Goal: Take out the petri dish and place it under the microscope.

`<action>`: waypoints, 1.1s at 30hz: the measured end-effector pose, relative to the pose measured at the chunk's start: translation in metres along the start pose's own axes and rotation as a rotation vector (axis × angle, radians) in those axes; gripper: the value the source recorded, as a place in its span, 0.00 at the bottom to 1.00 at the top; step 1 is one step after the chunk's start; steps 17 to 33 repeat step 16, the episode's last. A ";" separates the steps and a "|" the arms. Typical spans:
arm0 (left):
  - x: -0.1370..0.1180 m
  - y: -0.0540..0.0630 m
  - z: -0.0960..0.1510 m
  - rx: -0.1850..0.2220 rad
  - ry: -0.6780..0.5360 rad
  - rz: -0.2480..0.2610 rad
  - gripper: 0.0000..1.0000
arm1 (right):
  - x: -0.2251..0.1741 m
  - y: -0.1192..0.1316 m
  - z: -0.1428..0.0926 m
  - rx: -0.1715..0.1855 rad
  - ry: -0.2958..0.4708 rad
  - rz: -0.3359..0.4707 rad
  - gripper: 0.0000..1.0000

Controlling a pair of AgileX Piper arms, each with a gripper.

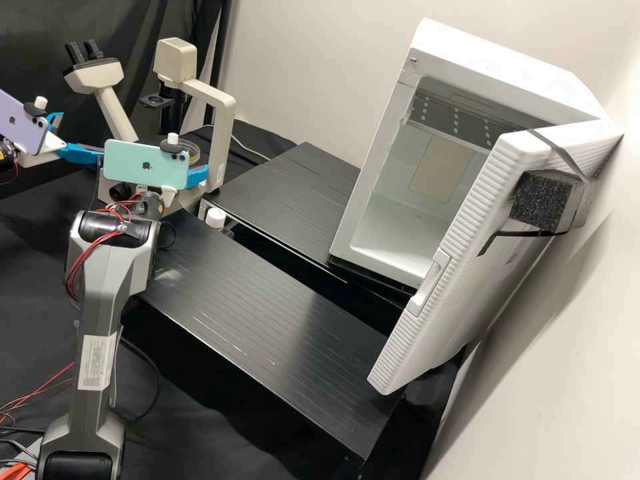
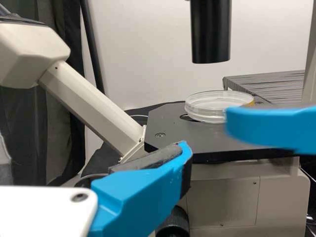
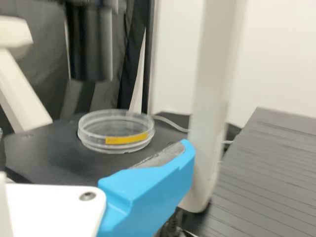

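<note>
Near the left edge of the high view is my left gripper [image 1: 81,136]; my right gripper [image 1: 197,175] is just in front of the microscope [image 1: 220,113]. A clear petri dish [image 1: 194,155] with a yellow label rests flat on the black stage, below the dark tube. In the left wrist view, the left gripper [image 2: 183,157] is open before the stage [image 2: 165,126], apart from the dish [image 2: 212,111]; a blurred blue finger from the right, whose I cannot tell, partly overlaps the dish. The right gripper [image 3: 186,154] is open close to the dish [image 3: 116,131], holding nothing.
The microscope's pale column [image 3: 210,98] rises right of the dish. Black ridged platforms [image 1: 253,293] stretch rightward towards a white cabinet [image 1: 367,200], whose door [image 1: 460,247] stands open. A white-capped object [image 1: 215,217] stands between the microscope and the front platform.
</note>
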 end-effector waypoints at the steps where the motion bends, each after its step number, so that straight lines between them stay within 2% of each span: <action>1: 0.000 0.000 0.000 0.000 0.000 0.000 1.00 | -0.011 0.003 0.001 -0.001 0.012 0.027 1.00; 6: 0.000 0.000 0.000 0.000 0.000 0.000 1.00 | -0.053 0.021 -0.005 -0.015 0.092 0.172 1.00; 9: 0.000 0.000 0.000 0.000 0.000 0.000 1.00 | -0.081 0.027 -0.006 -0.018 0.091 0.213 1.00; 16: 0.000 0.000 0.000 0.000 0.000 0.000 1.00 | -0.131 0.031 -0.007 -0.042 0.097 0.165 1.00; 33: 0.000 0.000 0.000 0.000 0.000 0.000 1.00 | -0.131 0.031 -0.007 -0.042 0.097 0.165 1.00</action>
